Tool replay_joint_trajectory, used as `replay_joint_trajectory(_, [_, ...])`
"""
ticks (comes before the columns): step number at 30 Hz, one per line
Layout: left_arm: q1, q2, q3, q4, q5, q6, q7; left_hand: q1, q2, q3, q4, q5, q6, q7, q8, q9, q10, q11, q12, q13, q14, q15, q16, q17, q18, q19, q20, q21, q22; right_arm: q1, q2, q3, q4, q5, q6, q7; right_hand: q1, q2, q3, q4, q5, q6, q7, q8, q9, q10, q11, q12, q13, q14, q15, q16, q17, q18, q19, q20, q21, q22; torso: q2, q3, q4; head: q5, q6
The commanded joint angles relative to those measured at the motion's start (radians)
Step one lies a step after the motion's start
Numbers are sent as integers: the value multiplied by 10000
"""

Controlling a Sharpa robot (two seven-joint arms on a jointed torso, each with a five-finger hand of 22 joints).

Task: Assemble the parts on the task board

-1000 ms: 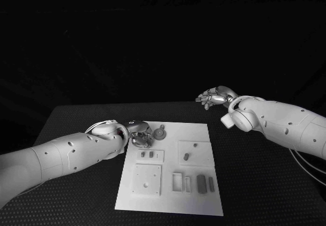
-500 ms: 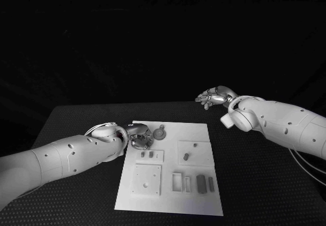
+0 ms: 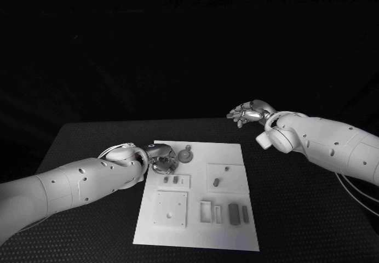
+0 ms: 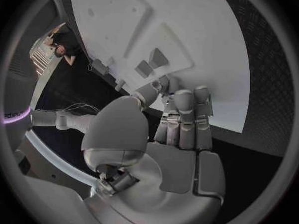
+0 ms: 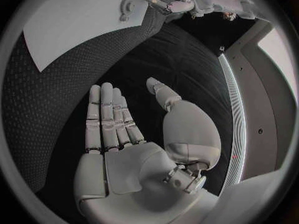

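The white task board [image 3: 214, 153] lies in the middle of the black table. A round toothed part [image 3: 185, 156] sits near its far left corner. My left hand [image 3: 161, 156] hovers at that corner just left of the toothed part; in the left wrist view the left hand [image 4: 181, 134] has curled fingers reaching the board's edge [image 4: 206, 45], with nothing in them. Two small parts [image 3: 170, 179] stand in a plate just in front of it. My right hand [image 3: 248, 114] hangs raised beyond the far right corner, and in its own wrist view it [image 5: 124, 134] lies flat and empty.
More parts lie on the board: a short peg [image 3: 216, 182], two dark bars [image 3: 234, 212] at the near right, a square plate [image 3: 171, 208] and a narrow slot [image 3: 206, 211]. Black table [image 3: 300, 208] surrounds the board on both sides.
My left hand has barely moved and stays beside the toothed part. The right hand has barely moved.
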Motion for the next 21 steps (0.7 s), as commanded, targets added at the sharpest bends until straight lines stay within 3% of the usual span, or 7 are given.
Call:
replay_joint_trajectory(1, [-1, -4, 4, 20, 55, -143, 24, 17, -85, -49, -10, -28, -93, -10, -51, -11, -13, -12, 55, 15, 85, 5, 18, -4, 44, 49, -355, 4, 191, -3, 6, 3, 5, -15, 123, 89, -36, 67, -19, 2, 55, -51, 151, 54, -17, -66, -14, 62, -14, -74, 24, 39, -17, 79, 81, 14, -58, 16, 2, 3, 0, -4, 1])
replay_joint_trajectory(10, [1, -255, 67, -66, 355, 164, -97, 24, -139, -56, -20, -31, -86, 3, -36, -15, -46, -6, 44, 24, 75, 8, 13, -8, 41, 49, -359, 4, 192, -3, -33, 2, -1, -15, 35, 143, -19, 69, -12, -6, 58, -38, 160, 64, -18, -50, -20, 80, -23, -67, 20, 44, -18, 79, 96, 8, -67, 30, 5, 4, -16, -6, 30])
replay_joint_trajectory(17, [5, -452, 242, -363, 359, 286, -120, 64, -148, -42, -37, -21, -46, 23, -5, -10, -61, -2, 43, 34, 63, 12, 7, -12, 42, 42, -360, 0, 192, -3, -90, 2, 3, -24, 27, 138, -16, 64, -11, -9, 57, -34, 164, 66, -19, -45, -22, 86, -26, -65, 19, 46, -18, 80, 101, 7, -71, 35, -6, 7, 9, -63, 30])
replay_joint_trajectory(21, [9, -562, 337, -487, 681, 14, -32, 71, -143, -38, -37, -21, -37, 26, 2, -8, -62, -2, 44, 36, 62, 13, 7, -13, 42, 40, -360, -1, 192, -3, -150, 2, 13, -69, 56, 110, -14, 64, -11, -9, 58, -34, 164, 66, -19, -45, -23, 86, -27, -65, 19, 46, -18, 80, 102, 7, -71, 35, -1, -3, 8, -100, 49])
